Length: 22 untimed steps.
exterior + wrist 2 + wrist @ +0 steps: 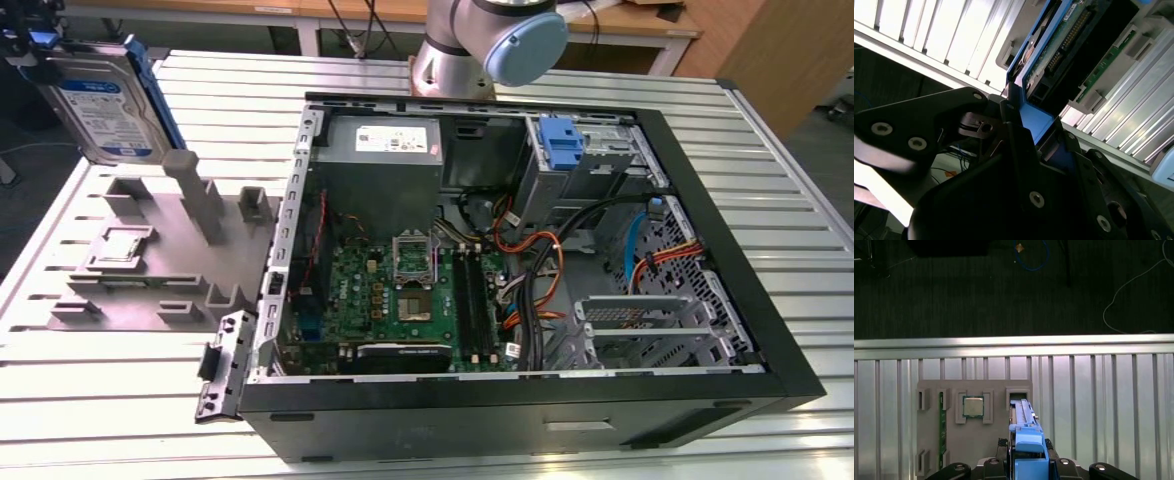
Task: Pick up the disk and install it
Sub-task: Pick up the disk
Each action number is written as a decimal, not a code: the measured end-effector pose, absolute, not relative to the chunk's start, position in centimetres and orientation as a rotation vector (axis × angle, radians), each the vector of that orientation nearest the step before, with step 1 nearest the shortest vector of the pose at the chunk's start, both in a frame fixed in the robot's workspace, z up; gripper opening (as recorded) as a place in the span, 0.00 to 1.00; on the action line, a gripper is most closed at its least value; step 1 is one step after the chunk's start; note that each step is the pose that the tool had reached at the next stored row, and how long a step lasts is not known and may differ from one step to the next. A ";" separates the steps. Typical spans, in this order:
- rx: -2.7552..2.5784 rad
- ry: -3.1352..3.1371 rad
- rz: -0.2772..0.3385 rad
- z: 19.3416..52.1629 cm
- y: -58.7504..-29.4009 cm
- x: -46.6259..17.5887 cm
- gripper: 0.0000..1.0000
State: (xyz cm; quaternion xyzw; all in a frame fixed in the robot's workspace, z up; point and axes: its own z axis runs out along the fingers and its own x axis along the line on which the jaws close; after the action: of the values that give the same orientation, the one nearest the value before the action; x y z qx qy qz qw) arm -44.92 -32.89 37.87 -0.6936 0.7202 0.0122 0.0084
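The tool [38, 48] is clenched on the flat, rectangular silver-grey disk [100, 95]. In the exterior view the disk hangs upright near that view's top left, well above the grey moulded parts tray [147, 290] and touching nothing below. The second wrist view shows the tool's black fingers [949, 125] pinching the blue plastic carrier frame [1038, 120] at one end. Judging by that, the grip is taken on the frame's edge so that the pads stay off both the labelled face and the green circuit board [1054, 52] on the underside.

The tray's tall grey posts [194, 195] probably explain the height, since an upright disk has to clear them before it can travel sideways. In the first wrist view the disk runs edge-on toward an open slot [1017, 395] in the tray, with a square silver processor chip [973, 406] seated in the neighbouring pocket.

The black computer case [534, 405] lies on its side on the ribbed aluminium tabletop [120, 400]. Its panel is off, which leaves the metal drive cage [607, 150] and its fixed blue bracket [561, 145] reachable from above. The disk is well apart from that cage, so it is not yet installed.

The white-and-blue label [96, 100] carries lines of print that cannot be made out. The same goes for the white sticker on the grey power-supply box [380, 140].
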 end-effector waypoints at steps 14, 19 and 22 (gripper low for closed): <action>-2.167 2.250 0.038 39.1 -32.9 -44.9 0.37; -2.168 2.250 0.038 39.6 -32.9 -44.9 0.37; -2.167 2.250 0.038 39.8 -32.9 -44.9 0.37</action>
State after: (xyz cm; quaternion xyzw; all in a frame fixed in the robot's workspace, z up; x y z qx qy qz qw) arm -44.92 -32.89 39.85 -0.6937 0.7202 0.0122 0.0085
